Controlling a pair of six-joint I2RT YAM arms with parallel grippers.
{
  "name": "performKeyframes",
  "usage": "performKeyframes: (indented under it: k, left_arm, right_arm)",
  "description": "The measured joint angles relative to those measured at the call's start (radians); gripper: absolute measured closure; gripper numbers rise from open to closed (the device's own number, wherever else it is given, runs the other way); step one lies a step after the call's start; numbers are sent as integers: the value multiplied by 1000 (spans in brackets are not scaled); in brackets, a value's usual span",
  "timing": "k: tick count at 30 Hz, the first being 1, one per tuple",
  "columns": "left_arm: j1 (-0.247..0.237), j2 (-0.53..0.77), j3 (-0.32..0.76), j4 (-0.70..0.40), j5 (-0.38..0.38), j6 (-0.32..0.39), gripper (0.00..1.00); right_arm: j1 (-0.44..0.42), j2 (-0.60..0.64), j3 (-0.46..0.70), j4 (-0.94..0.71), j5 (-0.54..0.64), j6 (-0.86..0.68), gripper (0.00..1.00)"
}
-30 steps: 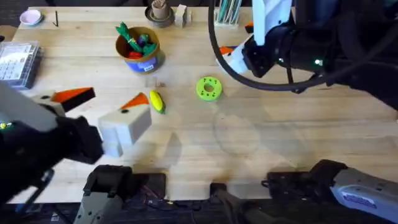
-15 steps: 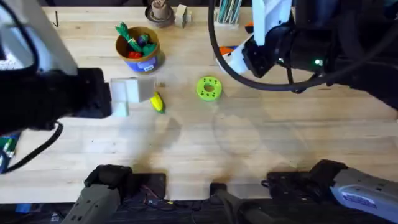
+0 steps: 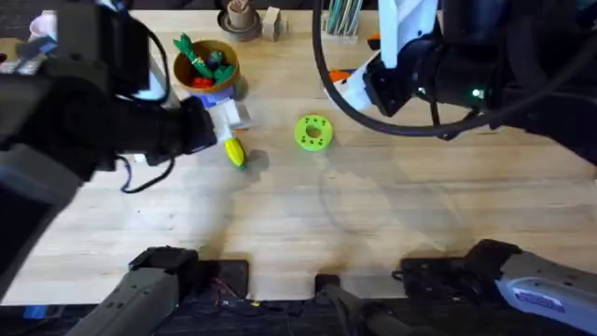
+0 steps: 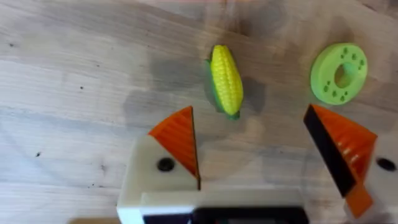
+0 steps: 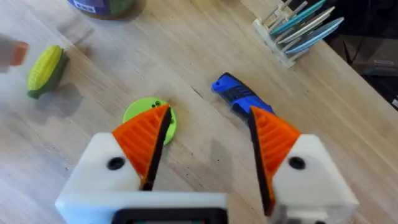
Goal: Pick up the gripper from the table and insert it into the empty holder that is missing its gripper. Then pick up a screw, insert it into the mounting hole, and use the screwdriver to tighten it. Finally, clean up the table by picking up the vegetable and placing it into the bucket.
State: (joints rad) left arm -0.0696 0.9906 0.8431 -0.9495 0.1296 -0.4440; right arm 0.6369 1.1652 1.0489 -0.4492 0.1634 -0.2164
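The vegetable, a yellow corn cob with a green husk [image 3: 233, 152] [image 4: 226, 79] [image 5: 45, 70], lies on the table just below the bucket [image 3: 207, 70]. My left gripper [image 3: 227, 121] [image 4: 255, 149] hovers over it, open, with the corn just ahead of its orange pads. At the back right, my right gripper [image 3: 353, 86] [image 5: 208, 143] is open and holds nothing. The blue screwdriver [image 5: 239, 96] lies on the table beyond its pads. The loose gripper, the holder and the screw are out of view.
A green disc with holes [image 3: 312, 132] [image 4: 339, 71] [image 5: 149, 115] lies right of the corn. The bucket holds red and green toy vegetables. A rack of plates [image 5: 298, 28] stands at the back. A clear box [image 3: 23, 56] sits at the far left.
My left arm has swung from the lower left up and across to above the corn. The right arm, the corn and the disc have not moved.
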Motion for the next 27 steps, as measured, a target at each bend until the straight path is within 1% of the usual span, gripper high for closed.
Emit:
performKeyframes:
  k: [3, 5, 9, 14, 19, 25, 27]
  left_arm:
    - [0, 39, -81, 83, -11, -41, 6]
    - [0, 78, -104, 122, -15, -58, 6]
    - [0, 170, -109, 193, -12, -76, 5]
    - [0, 297, -109, 267, 10, -87, 5]
    - [0, 381, -109, 288, 8, -87, 5]
    - [6, 403, -98, 291, 0, -88, 5]
    - [6, 409, -94, 289, -4, -89, 32]
  right_arm:
    - [0, 0, 0, 0, 0, 0, 206]
    - [0, 0, 0, 0, 0, 0, 207]
    - [-6, 0, 0, 0, 0, 0, 207]
    - [-27, 0, 0, 0, 0, 0, 207]
    - [-43, 0, 0, 0, 0, 0, 207]
    - [-57, 0, 0, 1, 0, 0, 207]
    - [-62, 0, 0, 1, 0, 0, 207]
